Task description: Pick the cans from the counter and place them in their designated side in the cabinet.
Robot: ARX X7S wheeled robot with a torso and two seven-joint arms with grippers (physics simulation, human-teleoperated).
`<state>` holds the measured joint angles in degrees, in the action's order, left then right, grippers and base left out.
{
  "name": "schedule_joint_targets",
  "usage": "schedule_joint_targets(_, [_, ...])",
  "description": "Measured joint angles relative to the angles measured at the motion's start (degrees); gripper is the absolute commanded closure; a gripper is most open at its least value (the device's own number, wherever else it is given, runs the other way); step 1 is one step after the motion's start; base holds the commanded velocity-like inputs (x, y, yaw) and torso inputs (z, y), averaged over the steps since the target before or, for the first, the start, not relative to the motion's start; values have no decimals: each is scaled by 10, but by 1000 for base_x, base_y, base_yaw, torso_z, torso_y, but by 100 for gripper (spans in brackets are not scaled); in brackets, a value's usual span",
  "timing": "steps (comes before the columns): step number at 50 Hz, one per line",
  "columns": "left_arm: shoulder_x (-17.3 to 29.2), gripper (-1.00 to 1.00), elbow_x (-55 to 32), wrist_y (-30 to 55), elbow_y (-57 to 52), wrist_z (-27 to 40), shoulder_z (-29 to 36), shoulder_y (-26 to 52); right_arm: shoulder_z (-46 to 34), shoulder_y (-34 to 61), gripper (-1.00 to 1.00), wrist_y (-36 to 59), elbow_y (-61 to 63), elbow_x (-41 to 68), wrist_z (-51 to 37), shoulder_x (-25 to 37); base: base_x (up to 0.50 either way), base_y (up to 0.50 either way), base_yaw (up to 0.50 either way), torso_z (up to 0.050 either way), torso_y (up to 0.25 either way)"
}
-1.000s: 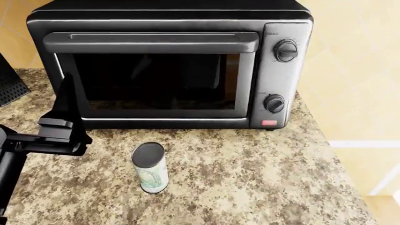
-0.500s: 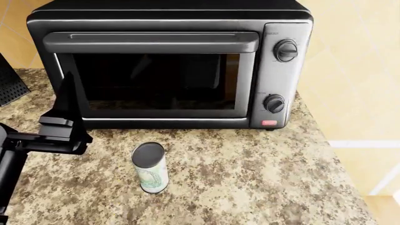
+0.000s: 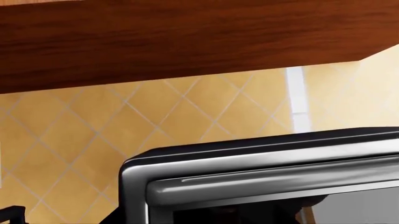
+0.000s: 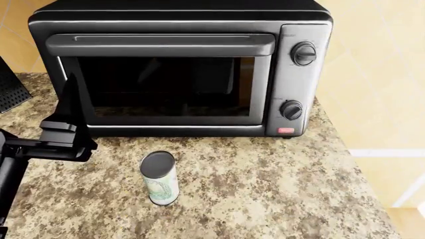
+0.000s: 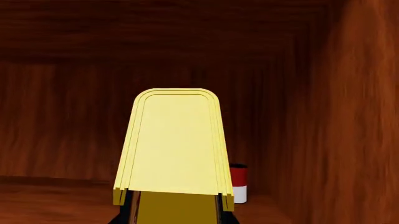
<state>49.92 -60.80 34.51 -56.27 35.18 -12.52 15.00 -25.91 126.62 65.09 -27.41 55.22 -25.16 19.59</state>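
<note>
The slim can (image 4: 159,178), with a grey top and a pale green-white label, stands upright on the speckled counter (image 4: 265,189) in front of the toaster oven. My left gripper (image 4: 69,99) hovers to its left, fingers pointing up and seen edge-on, so the gap is hidden. It holds nothing. My right gripper (image 5: 177,212) is out of the head view. In the right wrist view it is shut on the yellow-lidded tin (image 5: 174,144), with a black finger (image 5: 129,211) on each side, inside the wooden cabinet (image 5: 74,116).
A black toaster oven (image 4: 179,69) fills the back of the counter and also shows in the left wrist view (image 3: 262,172) under the cabinet's underside (image 3: 187,37). A red-and-white can (image 5: 238,183) stands at the cabinet's back near its side wall. The counter's edge (image 4: 362,184) is at the right.
My left gripper has drifted very slightly to the left. The slim can has not moved.
</note>
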Motion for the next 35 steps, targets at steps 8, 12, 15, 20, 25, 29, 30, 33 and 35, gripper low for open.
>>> schedule_joint_targets(8, [-1,-100,3,-2,2,0,6,1,-22,41,100,-12,-108,-47,50,-26,0,0,0,0,1])
schedule_joint_targets(12, [-2,-100,7,-3,4,-1,9,0,2,53,100,-9,-154,-115,89,-47,0,0,0,0,0])
schedule_joint_targets(15, [-2,-100,10,-3,5,-2,12,0,33,60,100,-4,-184,-187,125,-66,0,0,0,0,0])
schedule_joint_targets(20, [-3,-100,15,-4,6,-3,17,0,92,68,100,4,-230,-306,180,-94,0,0,0,0,2])
schedule_joint_targets(25, [-3,-100,18,-6,8,-4,20,0,140,73,100,11,-265,-401,226,-114,0,0,0,0,0])
schedule_joint_targets(29, [-3,-100,19,-6,9,-4,22,0,167,75,100,19,-288,-457,257,-127,0,0,0,0,0])
schedule_joint_targets(30, [-3,-100,19,-7,9,-4,22,0,173,75,100,21,-294,-468,264,-130,0,0,0,0,10])
schedule_joint_targets(33, [-3,-100,19,-7,9,-4,23,0,187,76,100,27,-307,-498,282,-136,0,0,0,0,0])
schedule_joint_targets(35, [-2,-100,19,-8,10,-4,23,0,195,76,-100,29,-314,-514,293,-140,0,0,0,0,0])
